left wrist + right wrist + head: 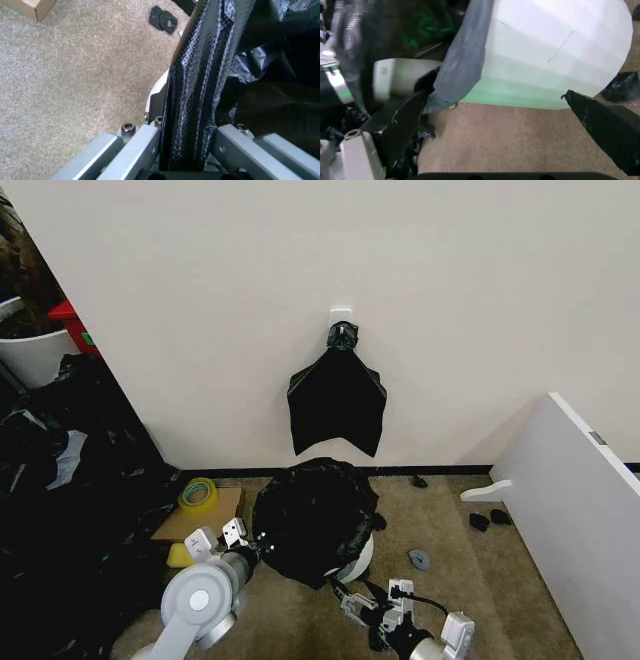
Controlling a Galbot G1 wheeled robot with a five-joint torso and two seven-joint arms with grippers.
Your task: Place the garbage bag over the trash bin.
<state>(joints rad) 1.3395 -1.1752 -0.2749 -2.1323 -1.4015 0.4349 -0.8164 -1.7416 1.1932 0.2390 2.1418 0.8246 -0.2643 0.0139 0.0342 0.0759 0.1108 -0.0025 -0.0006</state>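
- The garbage bag [312, 518] lies draped over the trash bin [358, 562], which stands on the carpet floor [480, 580] near the wall. Only a small white part of the bin shows at its lower right side.
- The left gripper [252, 546] is at the left side of the bag. In the left wrist view its fingers [135, 150] pinch a stretched fold of the black plastic [200, 86] between them.
- The right gripper [372, 602] is low, just in front of the bin. In the right wrist view its fingers [605, 127] are spread apart, close to the white wall of the bin [555, 56], and the bag edge [465, 63] hangs over that wall.
- A roll of yellow tape [198, 494] rests on a cardboard box [205, 515] to the left.
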